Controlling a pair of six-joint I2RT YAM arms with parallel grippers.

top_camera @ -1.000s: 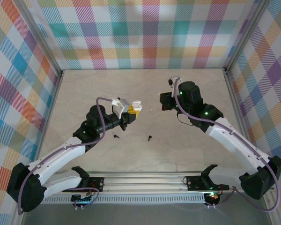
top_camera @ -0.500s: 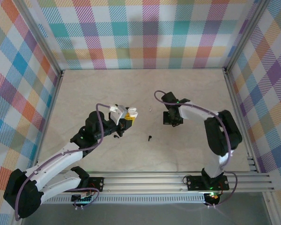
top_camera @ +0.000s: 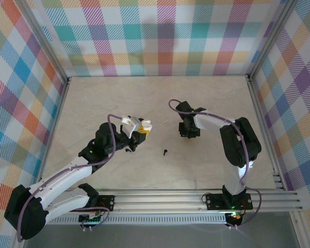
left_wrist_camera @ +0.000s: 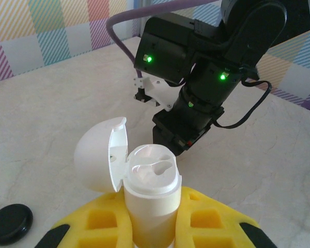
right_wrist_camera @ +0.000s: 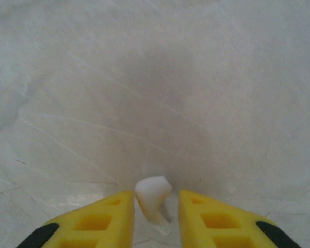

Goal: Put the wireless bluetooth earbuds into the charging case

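My left gripper (left_wrist_camera: 152, 209) is shut on the white charging case (left_wrist_camera: 151, 194), held upright between its yellow fingers (left_wrist_camera: 101, 225). The lid (left_wrist_camera: 98, 155) is swung open to the left, and both slots in the top are empty. From above, the case (top_camera: 145, 125) and the left gripper (top_camera: 140, 133) sit left of centre. My right gripper (right_wrist_camera: 155, 219) points down at the table, its jaws slightly open. A white earbud (right_wrist_camera: 153, 201) lies between its fingers with a gap on the right side. That right gripper (top_camera: 188, 132) is to the right of the case. A black earbud (top_camera: 165, 153) lies on the table between the arms.
A rounded black object (left_wrist_camera: 10, 223) lies on the table at the lower left of the left wrist view. The right arm's black wrist (left_wrist_camera: 196, 98) stands close beyond the case. Checkered walls (top_camera: 160, 36) enclose the beige table (top_camera: 119, 98).
The right arm has swung down and in from a raised pose to the table, and its jaws have parted around the white earbud. The left arm has shifted slightly left with the case.
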